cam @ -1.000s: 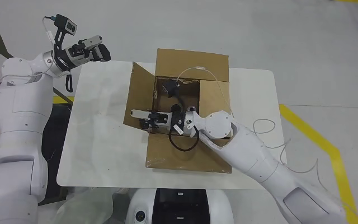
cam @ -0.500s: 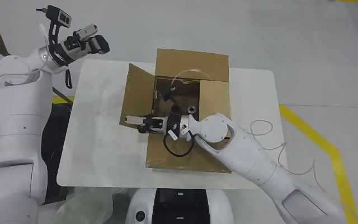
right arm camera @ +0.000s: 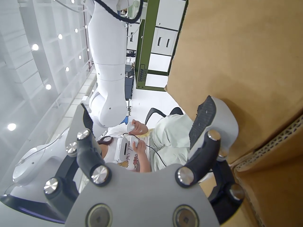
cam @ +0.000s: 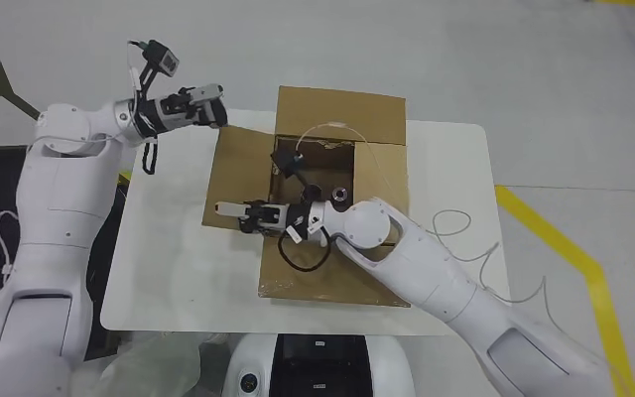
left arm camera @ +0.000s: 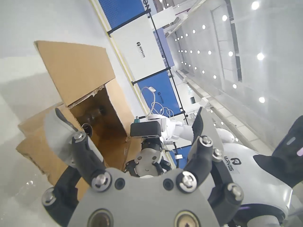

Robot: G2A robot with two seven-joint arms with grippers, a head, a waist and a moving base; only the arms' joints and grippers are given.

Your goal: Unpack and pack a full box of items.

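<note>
1. Starting at the right gripper [right arm camera: 145,107]: spread wide, gripping nothing, with one of the fingers [right arm camera: 201,124] lying along the box's left flap [right arm camera: 236,48], touching or just beside, hard to say. Looks like flap-opening work, ahead of any unpacking.
2. Press with the flat of that pad, not the tip. Sweep outward and down about the fold, creasing the flap rather than tearing it.
3. Hold off on pinching the cardboard edge: looks corrugated and soft, likely to crumple under a squeeze.
4. Mind the box [cam: 342,114] itself, sitting mid-counter [cam: 169,258] with its flaps open. Probably light enough to skid under a sideways shove, so go slowly and push downward more than across.
5. Steer clear of the well and of the small round item [cam: 340,194] low inside. Calls for an open mouth above it, ready for lifting things out.
6. Out to the left gripper [left arm camera: 127,121]: likewise wide apart and empty, hanging near the flap's far corner but apart from the cardboard. Could serve as a brace on that corner against sliding. Otherwise, better kept out of the right arm's path.
</note>
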